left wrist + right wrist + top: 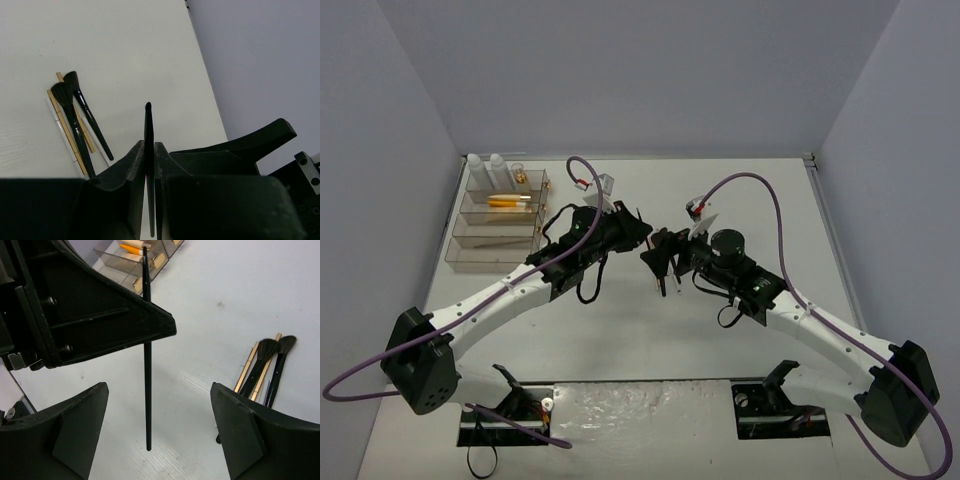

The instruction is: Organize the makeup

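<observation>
A slim black brush [148,120] sits mid-frame in the left wrist view, pinched upright between the fingers of the left end effector [149,150], above the worktop [115,40]. The right end effector [160,415] stands wide, holding nothing. Two fluffy brushes [75,115] lie at left beside thin wooden sticks [67,132].

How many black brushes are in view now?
3: two fluffy-headed brushes side by side on the table, one slim brush pinched in the left gripper. Others may be hidden.
</observation>
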Robot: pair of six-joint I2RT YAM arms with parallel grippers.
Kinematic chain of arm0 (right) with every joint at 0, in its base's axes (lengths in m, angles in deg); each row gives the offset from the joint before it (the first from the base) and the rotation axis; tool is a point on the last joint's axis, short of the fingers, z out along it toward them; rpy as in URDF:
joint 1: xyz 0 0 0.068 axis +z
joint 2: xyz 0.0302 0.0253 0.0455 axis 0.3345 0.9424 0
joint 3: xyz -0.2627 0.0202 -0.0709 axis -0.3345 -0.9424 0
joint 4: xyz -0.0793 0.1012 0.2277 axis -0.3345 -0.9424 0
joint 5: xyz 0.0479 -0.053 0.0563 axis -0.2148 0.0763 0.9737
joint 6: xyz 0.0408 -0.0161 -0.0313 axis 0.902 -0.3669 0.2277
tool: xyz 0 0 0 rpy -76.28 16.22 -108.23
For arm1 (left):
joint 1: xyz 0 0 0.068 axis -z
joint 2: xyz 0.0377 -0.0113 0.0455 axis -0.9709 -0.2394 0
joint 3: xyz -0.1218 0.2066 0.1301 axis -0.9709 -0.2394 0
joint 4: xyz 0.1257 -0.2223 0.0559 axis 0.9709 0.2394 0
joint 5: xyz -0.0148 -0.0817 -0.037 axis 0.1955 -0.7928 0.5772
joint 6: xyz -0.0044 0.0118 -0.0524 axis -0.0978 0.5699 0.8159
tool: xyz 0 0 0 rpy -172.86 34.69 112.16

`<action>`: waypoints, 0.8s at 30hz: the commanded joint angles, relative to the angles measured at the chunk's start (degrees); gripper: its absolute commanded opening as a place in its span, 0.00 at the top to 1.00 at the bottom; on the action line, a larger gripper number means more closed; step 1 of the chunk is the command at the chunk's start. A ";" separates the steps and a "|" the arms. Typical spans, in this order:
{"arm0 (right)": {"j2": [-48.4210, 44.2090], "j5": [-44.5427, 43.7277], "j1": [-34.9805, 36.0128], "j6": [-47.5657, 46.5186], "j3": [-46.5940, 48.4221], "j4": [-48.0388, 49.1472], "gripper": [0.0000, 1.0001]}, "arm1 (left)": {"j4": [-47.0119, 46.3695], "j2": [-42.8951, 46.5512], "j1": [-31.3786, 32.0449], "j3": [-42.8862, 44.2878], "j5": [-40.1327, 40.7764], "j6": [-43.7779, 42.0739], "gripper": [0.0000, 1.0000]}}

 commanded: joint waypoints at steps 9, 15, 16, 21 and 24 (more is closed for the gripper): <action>-3.10 -14.04 -0.36 -5.59 -0.07 -4.68 0.00 | 5.68 9.94 -21.59 -3.41 7.59 4.26 1.00; -3.21 -14.84 -1.40 -6.81 -1.80 -4.74 0.00 | 5.12 11.99 -41.34 -7.15 6.69 8.94 1.00; -3.17 -14.72 -1.67 -6.93 -2.04 -4.77 0.00 | 4.04 11.38 -44.34 -7.77 5.89 10.05 1.00; -3.51 -12.22 -3.91 -7.40 -2.96 -4.84 0.00 | -2.35 4.44 -52.91 -8.85 2.45 17.35 1.00; -4.51 -11.15 -6.12 -7.78 -3.59 -5.06 0.00 | -4.76 0.71 -54.65 -7.81 3.53 18.93 1.00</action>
